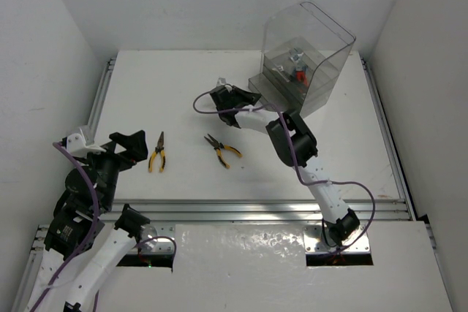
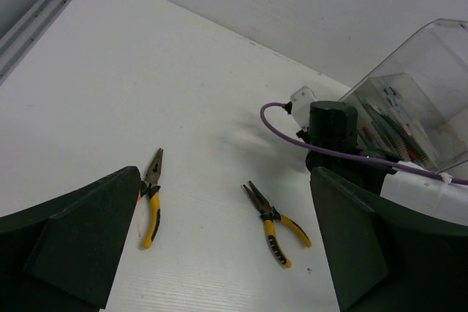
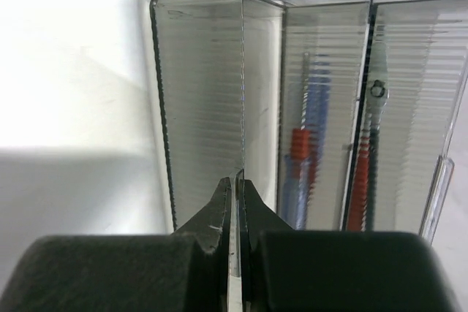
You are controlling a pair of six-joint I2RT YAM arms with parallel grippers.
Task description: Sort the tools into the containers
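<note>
A: What is the right hand (image 3: pixel 238 180) doing?

B: It is pinching its fingers together on a thin clear wall of the grey-tinted tray (image 3: pixel 205 93), and only that edge is sitting between them. From overhead, the tray is sticking out at the foot of the transparent box (image 1: pixel 307 34), which is standing at the far right of the desk (image 1: pixel 168 85).

A: Is anything showing inside?

B: Blue- and red-handled screwdrivers (image 3: pixel 307 151) are showing through the ribbed plastic, in compartments further right.

A: And the left hand (image 2: pixel 223 202)?

B: It is hanging wide open over the near left of the desk, gripping nothing.

A: Where are the pliers lying?

B: On the bare desk, outside the containers. The left pliers (image 1: pixel 157 155) are lying just beyond the left hand, and the right pliers (image 1: pixel 221 150) are lying apart from them, nearer the right arm.
</note>
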